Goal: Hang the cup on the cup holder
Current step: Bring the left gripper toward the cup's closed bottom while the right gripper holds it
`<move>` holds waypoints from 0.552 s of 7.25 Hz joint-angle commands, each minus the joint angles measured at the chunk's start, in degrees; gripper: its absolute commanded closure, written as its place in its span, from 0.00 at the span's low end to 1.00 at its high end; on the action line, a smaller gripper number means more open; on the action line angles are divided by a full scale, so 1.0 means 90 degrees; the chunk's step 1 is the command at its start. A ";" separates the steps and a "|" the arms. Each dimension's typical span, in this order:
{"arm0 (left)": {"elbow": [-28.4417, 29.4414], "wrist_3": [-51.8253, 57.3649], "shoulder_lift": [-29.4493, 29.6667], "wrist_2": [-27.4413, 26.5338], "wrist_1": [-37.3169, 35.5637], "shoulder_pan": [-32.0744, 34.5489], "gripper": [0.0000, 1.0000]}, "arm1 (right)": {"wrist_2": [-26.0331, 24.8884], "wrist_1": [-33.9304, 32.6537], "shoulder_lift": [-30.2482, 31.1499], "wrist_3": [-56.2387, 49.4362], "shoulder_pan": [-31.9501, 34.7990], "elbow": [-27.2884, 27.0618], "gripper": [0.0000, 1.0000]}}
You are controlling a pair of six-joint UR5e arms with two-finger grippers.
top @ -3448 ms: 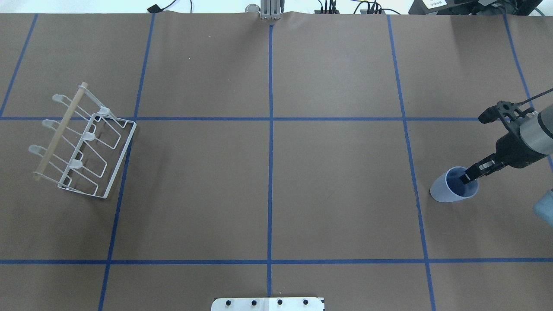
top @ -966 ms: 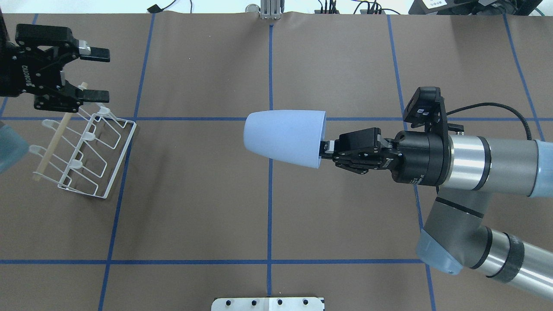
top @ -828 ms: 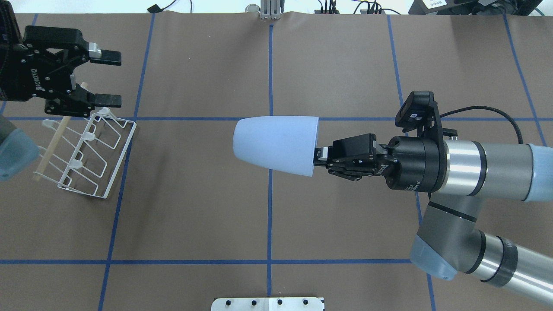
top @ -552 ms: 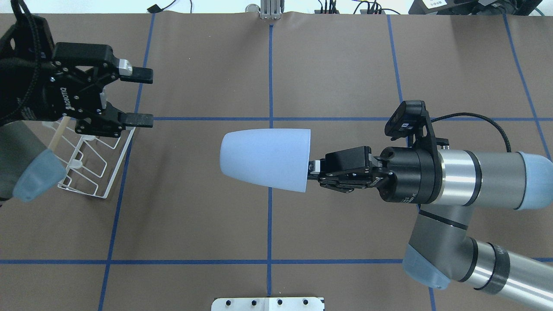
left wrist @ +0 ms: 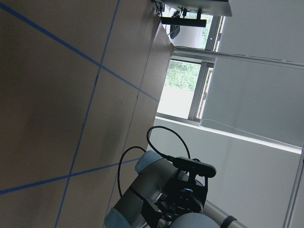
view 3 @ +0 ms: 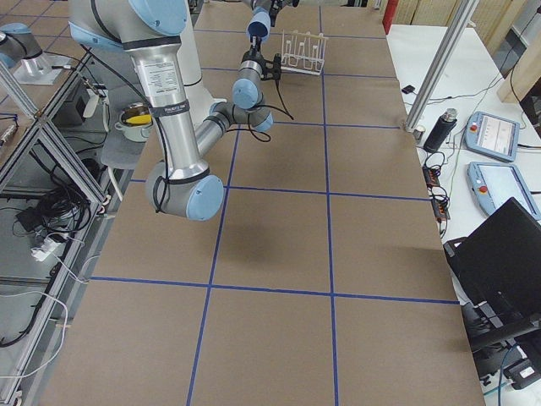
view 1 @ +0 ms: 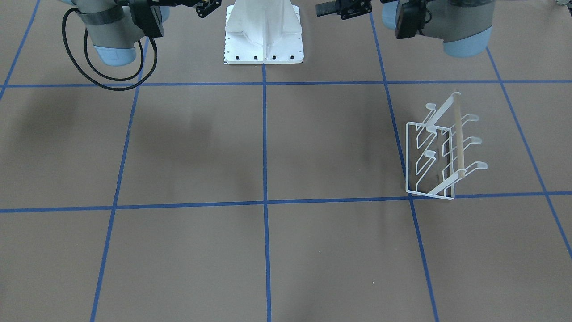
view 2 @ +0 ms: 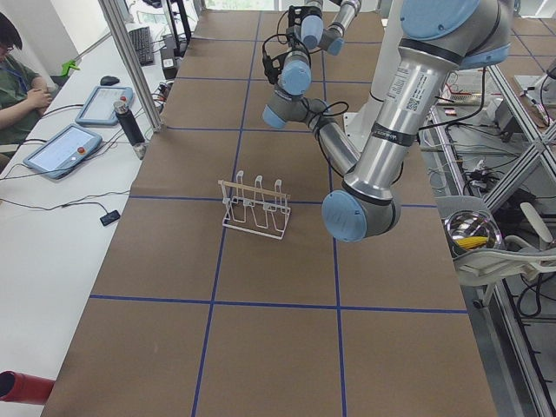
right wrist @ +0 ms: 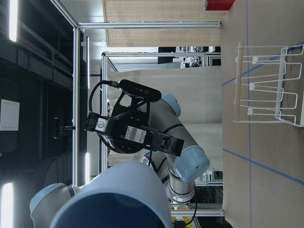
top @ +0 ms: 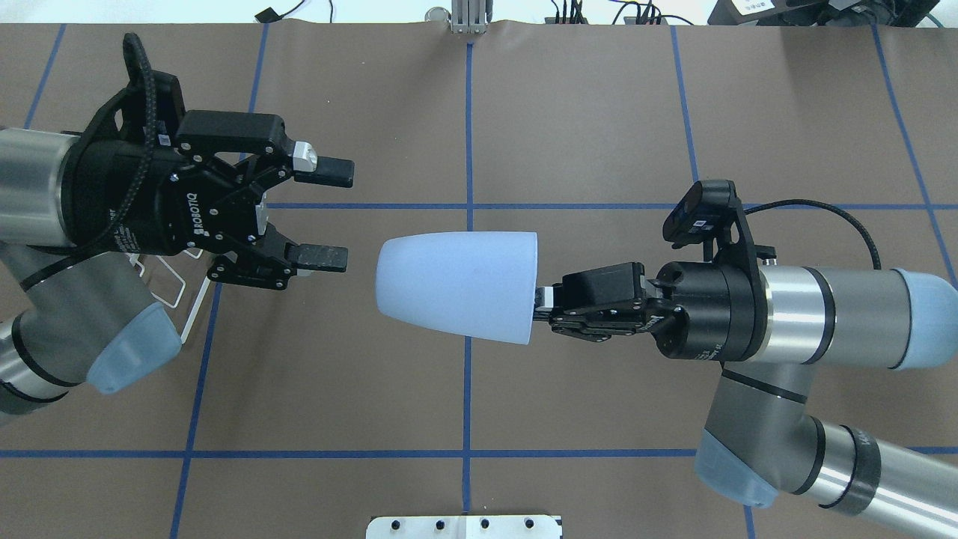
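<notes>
The light blue cup (top: 456,284) is held in the air on its side over the table's middle, base toward the left arm. My right gripper (top: 542,301) is shut on its rim. My left gripper (top: 340,215) is open and empty, fingers pointing at the cup's base, a short gap away. The white wire cup holder (view 1: 442,147) stands on the table's left side. In the overhead view my left arm hides most of the cup holder (top: 176,288). In the right wrist view the cup (right wrist: 114,199) fills the bottom, with the cup holder (right wrist: 266,85) beyond.
The white pedestal base (view 1: 263,36) stands at the robot's edge of the table. Blue tape lines (top: 469,135) grid the brown cover. An operator (view 2: 17,78) and tablets sit at a side desk beyond the table's far edge.
My left arm has swung in from the left over the cup holder toward the cup, gripper still open. My right gripper has carried the cup from the right side to the middle, and has now stopped.
</notes>
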State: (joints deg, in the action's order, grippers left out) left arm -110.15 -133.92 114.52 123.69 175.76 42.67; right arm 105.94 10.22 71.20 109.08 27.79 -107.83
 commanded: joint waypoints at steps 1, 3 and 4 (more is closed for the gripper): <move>-0.0007 -0.0061 0.0097 -0.0606 0.0002 -0.0539 0.01 | -0.0003 0.0007 0.0000 -0.0001 -0.0002 -0.0011 1.00; -0.0027 -0.0061 0.0137 -0.0726 0.0011 -0.0777 0.01 | 0.0006 0.0036 0.0009 -0.0001 0.0008 -0.0041 1.00; -0.0027 -0.0081 0.0166 -0.0716 0.0012 -0.0777 0.01 | 0.0006 0.0036 0.0009 -0.0001 -0.0001 -0.0021 1.00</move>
State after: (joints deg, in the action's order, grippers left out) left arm -110.34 -134.49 115.72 117.46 175.84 36.10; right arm 105.96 10.49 71.24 109.07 27.83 -108.13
